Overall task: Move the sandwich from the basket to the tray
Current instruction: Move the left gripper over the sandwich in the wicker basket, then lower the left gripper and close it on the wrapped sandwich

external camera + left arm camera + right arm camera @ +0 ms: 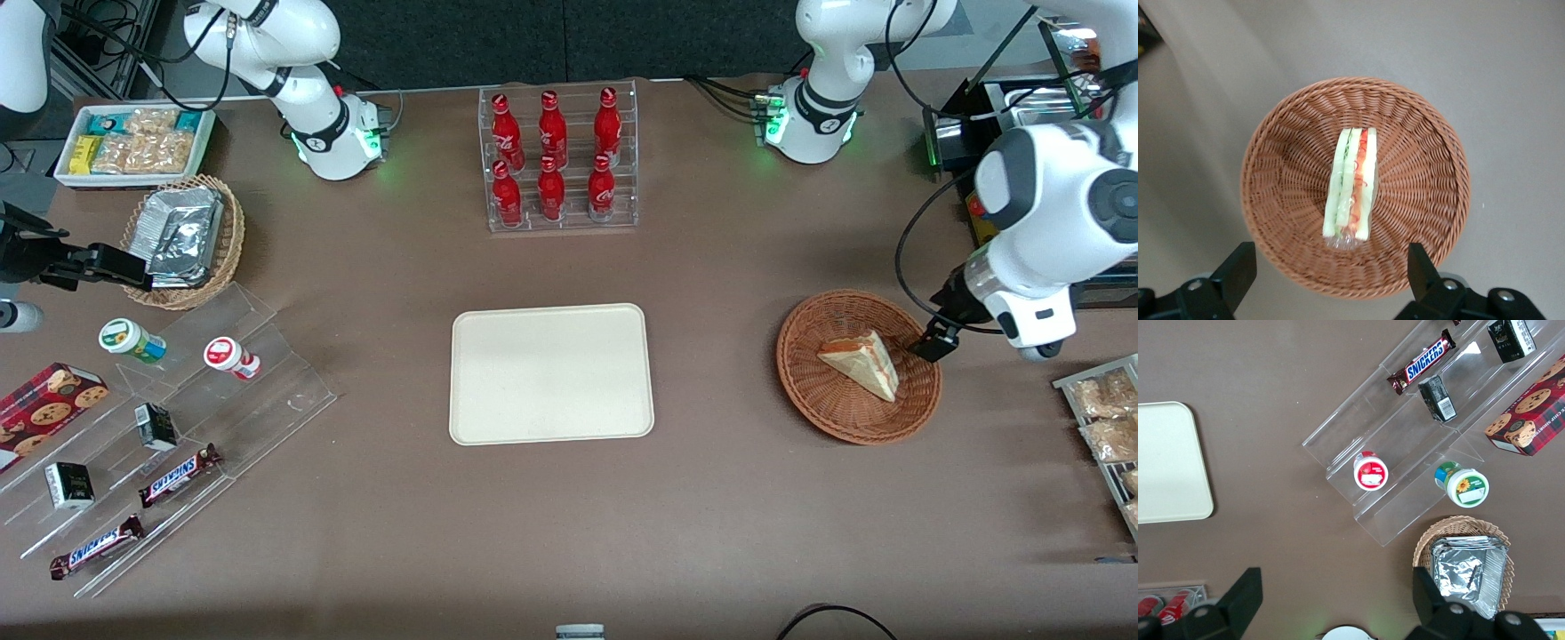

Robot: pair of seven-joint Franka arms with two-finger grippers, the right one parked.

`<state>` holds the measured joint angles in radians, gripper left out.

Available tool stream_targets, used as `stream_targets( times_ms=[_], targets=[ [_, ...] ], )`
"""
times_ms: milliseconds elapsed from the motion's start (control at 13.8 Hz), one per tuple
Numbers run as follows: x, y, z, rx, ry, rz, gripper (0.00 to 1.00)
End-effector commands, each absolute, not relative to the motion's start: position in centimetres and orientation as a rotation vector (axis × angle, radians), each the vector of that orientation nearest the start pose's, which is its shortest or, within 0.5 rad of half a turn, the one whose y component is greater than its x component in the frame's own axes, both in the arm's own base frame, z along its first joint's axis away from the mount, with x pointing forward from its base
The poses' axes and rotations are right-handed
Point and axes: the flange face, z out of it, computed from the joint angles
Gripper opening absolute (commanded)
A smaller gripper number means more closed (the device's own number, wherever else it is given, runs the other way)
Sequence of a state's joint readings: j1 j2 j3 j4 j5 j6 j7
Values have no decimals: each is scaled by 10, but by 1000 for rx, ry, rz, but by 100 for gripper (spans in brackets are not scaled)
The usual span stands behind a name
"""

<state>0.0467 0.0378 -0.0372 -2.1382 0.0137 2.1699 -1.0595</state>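
Front view: I read SNICKERS on two bars (180, 476) toward the parked arm's end of the worktop (569, 516). Sandwich (861, 363) lies in the basket (805, 391), well apart from the empty tray (551, 373). End effector (933, 342) sits over the basket's rim, arm bent downward.

Left wrist view: end effector (1331, 273) is spread wide open above the sandwich (1353, 183), holding nothing; basket (1418, 200) underneath.

This is looking like a robot lab staged as a shop: arm bases (811, 120) are flanking a bottle rack (558, 160) on a brown desk (569, 516).
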Motion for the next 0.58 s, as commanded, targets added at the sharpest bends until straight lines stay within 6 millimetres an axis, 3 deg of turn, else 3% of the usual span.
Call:
stream_targets(
  times_ms=[0, 218, 509],
  targets=[
    [527, 6, 378, -2683, -1721, -61, 100],
    [540, -6, 361, -2718, -1799, -85, 100],
    [537, -20, 332, -2730, -1728, -37, 100]
  ],
)
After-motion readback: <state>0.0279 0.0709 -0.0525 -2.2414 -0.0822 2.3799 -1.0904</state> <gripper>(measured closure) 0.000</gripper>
